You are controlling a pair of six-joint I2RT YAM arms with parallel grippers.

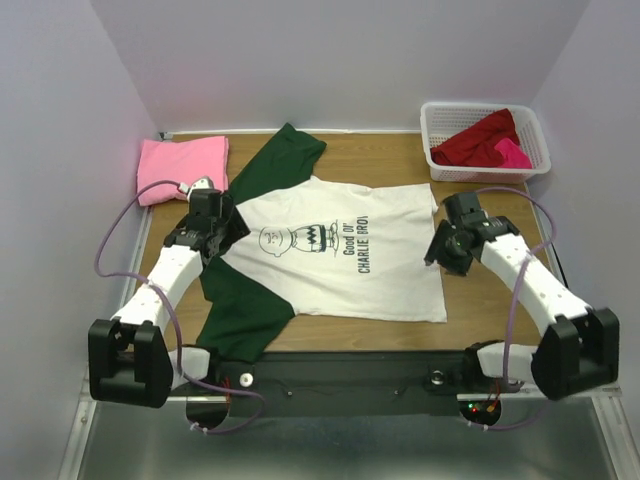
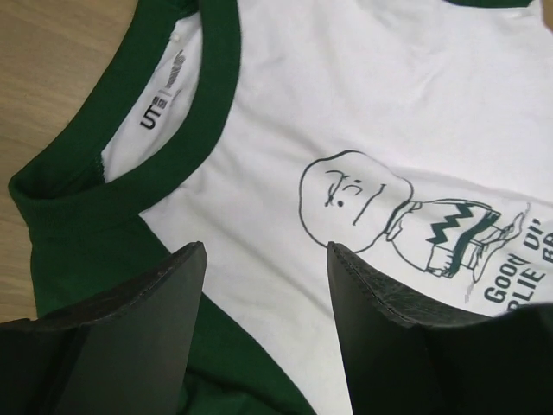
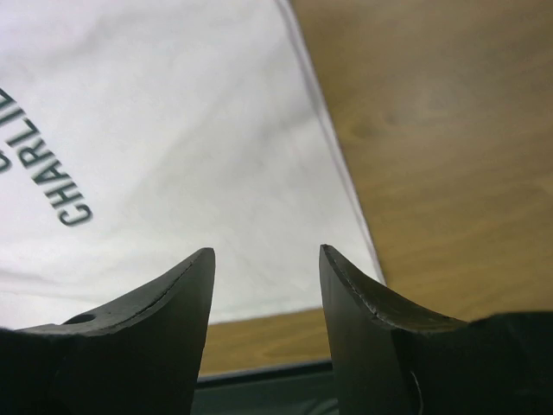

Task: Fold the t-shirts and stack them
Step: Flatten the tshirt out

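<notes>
A white t-shirt [image 1: 340, 250] with dark green sleeves and a black Charlie Brown print lies spread flat across the middle of the table, collar to the left. My left gripper [image 1: 222, 236] hovers open over its collar and shoulder [image 2: 173, 147], with nothing between the fingers [image 2: 160, 303]. My right gripper [image 1: 440, 250] is open above the shirt's hem [image 3: 337, 173] at the right, holding nothing. A folded pink t-shirt [image 1: 182, 168] rests at the back left. Dark red [image 1: 480, 140] and magenta [image 1: 512, 153] t-shirts lie in the basket.
A white plastic lattice basket [image 1: 436, 125] stands at the back right corner. Bare wooden tabletop [image 1: 480, 300] shows right of the hem and along the near edge. White walls enclose the table on three sides.
</notes>
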